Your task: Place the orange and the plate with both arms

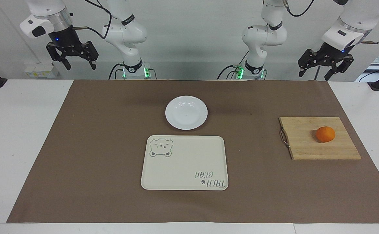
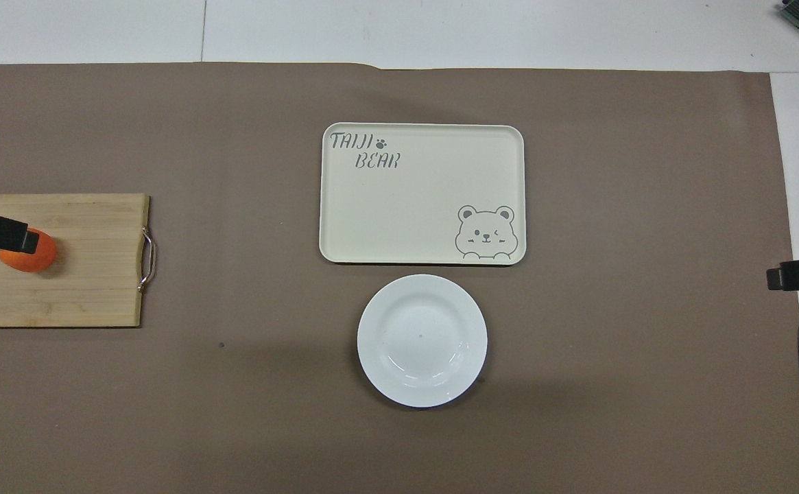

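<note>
Brown paper covers the table (image 1: 26, 130); high at the frame's upper corners, left gripper (image 1: 325, 68) and right gripper (image 1: 71, 59) hang with fingers spread, empty.

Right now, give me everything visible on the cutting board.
The cutting board is a rectangular slab of pale wood, bamboo by its look, with parallel strips running lengthwise. A small metal loop handle sits on the short edge facing the tray. It lies flat on the brown mat toward the left arm's end of the table. The orange rests on it, off-centre, away from the handle. Nothing else touches it; the left end effector hangs well above the table, open.
</note>
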Available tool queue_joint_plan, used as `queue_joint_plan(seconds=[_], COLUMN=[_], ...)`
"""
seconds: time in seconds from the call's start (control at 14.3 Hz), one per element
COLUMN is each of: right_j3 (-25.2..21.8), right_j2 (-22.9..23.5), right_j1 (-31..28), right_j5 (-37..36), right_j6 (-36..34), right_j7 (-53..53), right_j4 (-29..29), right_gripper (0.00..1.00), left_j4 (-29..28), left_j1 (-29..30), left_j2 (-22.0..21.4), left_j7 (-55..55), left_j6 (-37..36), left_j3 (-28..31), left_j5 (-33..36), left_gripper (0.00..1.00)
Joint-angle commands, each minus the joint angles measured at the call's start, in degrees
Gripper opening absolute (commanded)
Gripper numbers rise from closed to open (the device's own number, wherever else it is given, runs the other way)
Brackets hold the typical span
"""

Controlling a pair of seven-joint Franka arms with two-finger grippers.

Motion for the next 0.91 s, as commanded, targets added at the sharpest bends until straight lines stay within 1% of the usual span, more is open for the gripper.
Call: queue_joint_plan(seconds=[0.0, 0.21, 0.28, 0.35, 0.49, 0.63, 0.84], right_j3=[0.3, 0.3, 0.3, 0.3, 0.3, 0.3, 0.3], right_j2=[-0.47, -0.47, -0.47, -0.47, -0.47, -0.47, -0.47], right_j1=[-0.31, -0.31, -0.31, -0.31, -0.31, -0.31, -0.31], right_j5=[-0.52, -0.52, -0.52, -0.52, -0.52, -0.52, -0.52], right_j6=[-0.07, -0.07, -0.07, -0.07, -0.07, -0.07, -0.07], right_j7=[-1.2, -1.2, -1.2, -1.2, -1.2, -1.2, -1.2], right_j4=[-0.06, -0.06, -0.06, -0.06, -0.06, -0.06, -0.06], right_gripper=[1.0, 1.0, 1.0, 1.0, 1.0, 1.0, 1.0], left_j4=[-1.39, -1.57, -1.57, -1.66, -2.36, -2.88, -4.46], left_j1=[0.39, 1.79, 2.23, 2.93, 6.35, 8.99, 11.8], left_j2=[-0.94, -0.94, -0.5, 0.03, 1.87, 5.02, 7.49], left_j7=[0.95, 1.21, 1.21, 2.08, 5.07, 7.88, 12.27], left_j6=[1.31, 2.36, 3.67, 6.56, 10.26, 15.61, 21.07], left_j3=[0.0, 0.52, 0.35, 0.52, 0.52, 0.52, 0.52], left_j5=[0.0, -0.44, -0.44, -0.53, -0.53, -0.53, -0.53], left_gripper=[1.0, 1.0, 1.0, 1.0, 1.0, 1.0, 1.0])
